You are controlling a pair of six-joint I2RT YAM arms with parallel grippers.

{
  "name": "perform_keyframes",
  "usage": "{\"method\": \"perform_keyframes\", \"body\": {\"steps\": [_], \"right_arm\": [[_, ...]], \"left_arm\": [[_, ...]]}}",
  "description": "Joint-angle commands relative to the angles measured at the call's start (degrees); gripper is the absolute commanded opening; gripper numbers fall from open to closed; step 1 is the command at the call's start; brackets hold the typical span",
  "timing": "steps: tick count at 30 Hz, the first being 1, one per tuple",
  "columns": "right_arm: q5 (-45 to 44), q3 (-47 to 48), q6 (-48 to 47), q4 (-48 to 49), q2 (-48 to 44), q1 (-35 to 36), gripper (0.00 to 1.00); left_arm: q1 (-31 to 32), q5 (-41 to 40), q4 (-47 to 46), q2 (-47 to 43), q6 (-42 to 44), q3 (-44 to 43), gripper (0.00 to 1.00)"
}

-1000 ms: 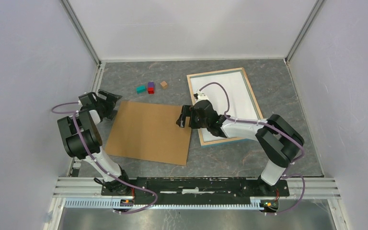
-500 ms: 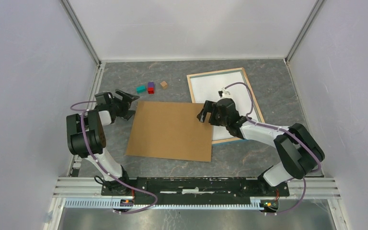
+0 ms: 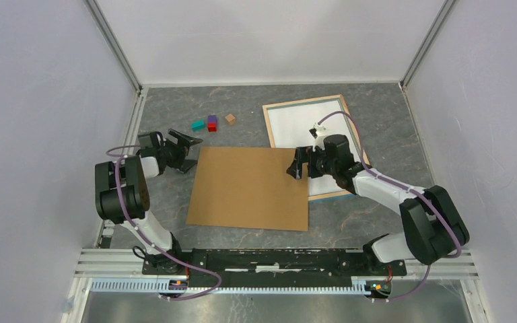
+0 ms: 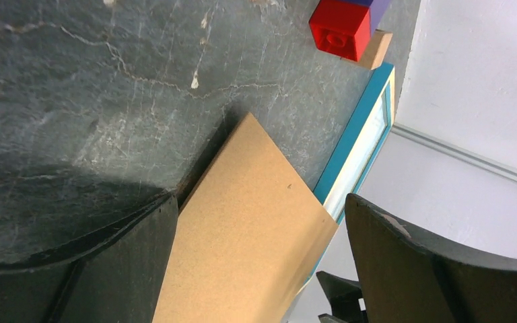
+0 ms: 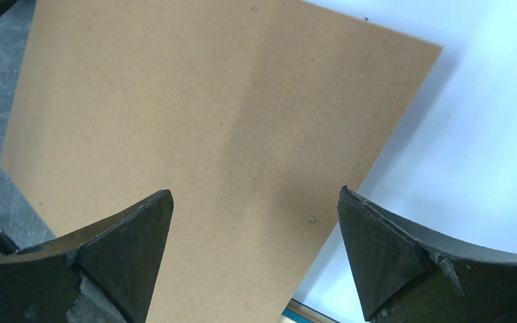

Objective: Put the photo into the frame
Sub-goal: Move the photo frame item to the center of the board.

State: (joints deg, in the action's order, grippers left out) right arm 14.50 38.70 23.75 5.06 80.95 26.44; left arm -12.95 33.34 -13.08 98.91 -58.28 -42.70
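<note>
Left gripper [image 3: 190, 152] stands with its jaws spread wide and nothing between them, low to the surface just off the far left corner of the brown board [image 3: 249, 188]. Whether a finger touches the board's edge I cannot tell. Right gripper [image 3: 296, 165] is just as wide apart and empty, hanging over the board's far right corner. Its wrist view shows board below one finger and white sheet below the other.

The frame [image 3: 303, 101] lies flat toward the far right corner of the surface, and its blue edge [image 4: 350, 134] shows in the left wrist view. The photo [image 3: 296, 124] lies inside it, showing only a blank white side, so no picture can be made out. The board overlaps the frame's near left corner and hides it, and the right arm crosses its near right corner.

Near the far edge, left of the frame, sit a teal block [image 3: 197, 125], a red and purple block [image 3: 212, 123] and a tan block [image 3: 230, 118].
</note>
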Motion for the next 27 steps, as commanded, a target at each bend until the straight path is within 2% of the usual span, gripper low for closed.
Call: {"method": "perform_keyframes", "body": {"steps": [1,9,15,20,27], "right_arm": [[6.04,-0.88,-4.78,0.45,-3.13,-1.21,0.98],[7.39,-3.97,-4.72,-0.70,-5.96,-5.56,0.98],[10.56,-7.89,-5.67,-1.36,-6.98,-8.97,0.98],[15.46,-10.63,-3.64,2.52,-4.80,-10.24,0.94],[22.59,-15.35,5.12,15.15,-3.45,-10.88,0.84]], "left_arm": [[1.17,3.25,3.97,-2.28,-1.78,0.79,1.00],[1.23,2.98,4.80,-1.76,-1.58,0.49,1.00],[1.20,-0.68,10.48,-5.22,2.64,-0.90,1.00],[1.26,-0.22,9.93,-4.69,1.97,-0.04,1.00],[1.33,-0.12,9.39,-2.84,1.67,0.33,1.00]]}}
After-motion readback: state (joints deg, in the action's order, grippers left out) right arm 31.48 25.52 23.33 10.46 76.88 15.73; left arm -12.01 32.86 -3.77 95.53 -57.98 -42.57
